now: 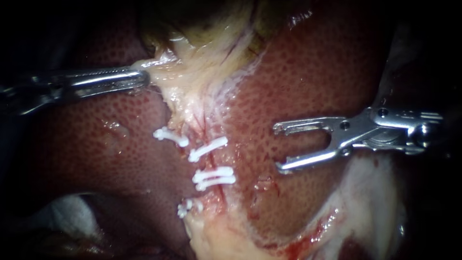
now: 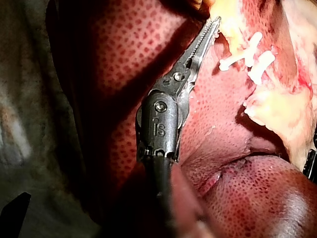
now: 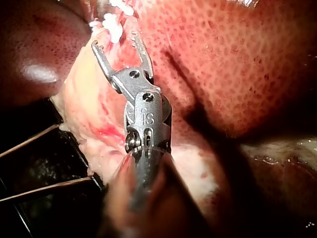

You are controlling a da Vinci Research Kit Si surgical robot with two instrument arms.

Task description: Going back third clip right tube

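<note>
**Right tool open, standing clear to the right of the clipped tube**

Endoscope view: the right instrument (image 1: 278, 147) has its tool wide open and empty. The clips (image 1: 214, 177) on the right tube (image 1: 207, 127) lie to its left, apart. The tube runs near to far, with bare liver (image 1: 298, 72) between.

Left wrist view: the left instrument (image 2: 214, 25) is clamped on pale tissue (image 2: 230, 22).

Right wrist view: the clips sit just ahead of the open jaws, so withdrawal looks unobstructed.

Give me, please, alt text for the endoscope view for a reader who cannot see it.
The right instrument, pincer open and empty, hovers over the liver beside a row of white clips. The left instrument holds pale tissue above them in its shut pincer.
</note>
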